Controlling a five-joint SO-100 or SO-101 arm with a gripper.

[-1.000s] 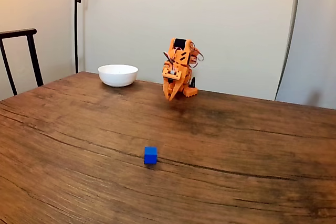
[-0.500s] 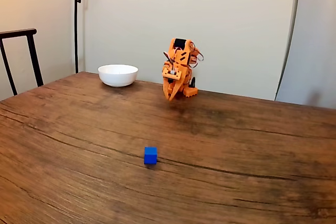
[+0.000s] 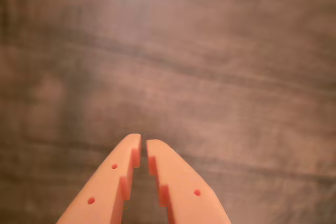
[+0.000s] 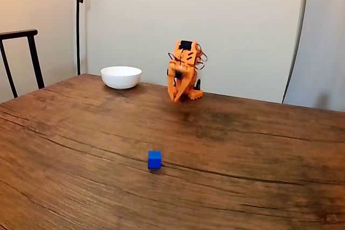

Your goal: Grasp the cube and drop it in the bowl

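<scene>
Near the table's (image 4: 259,149) front, the cube (image 4: 154,159) is sitting well apart from the far-side gripper (image 4: 176,99), jaws nearly closed on nothing, while the bowl (image 4: 121,77) is resting far left.

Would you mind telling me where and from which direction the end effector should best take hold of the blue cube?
I would grip the cube across two opposite vertical faces, coming straight down from above. It sits flat on the bare table with nothing beside it, so its flat parallel sides are free all round. The end effector is near the table's far edge, its fingers almost closed, so it should probably open first.
</scene>
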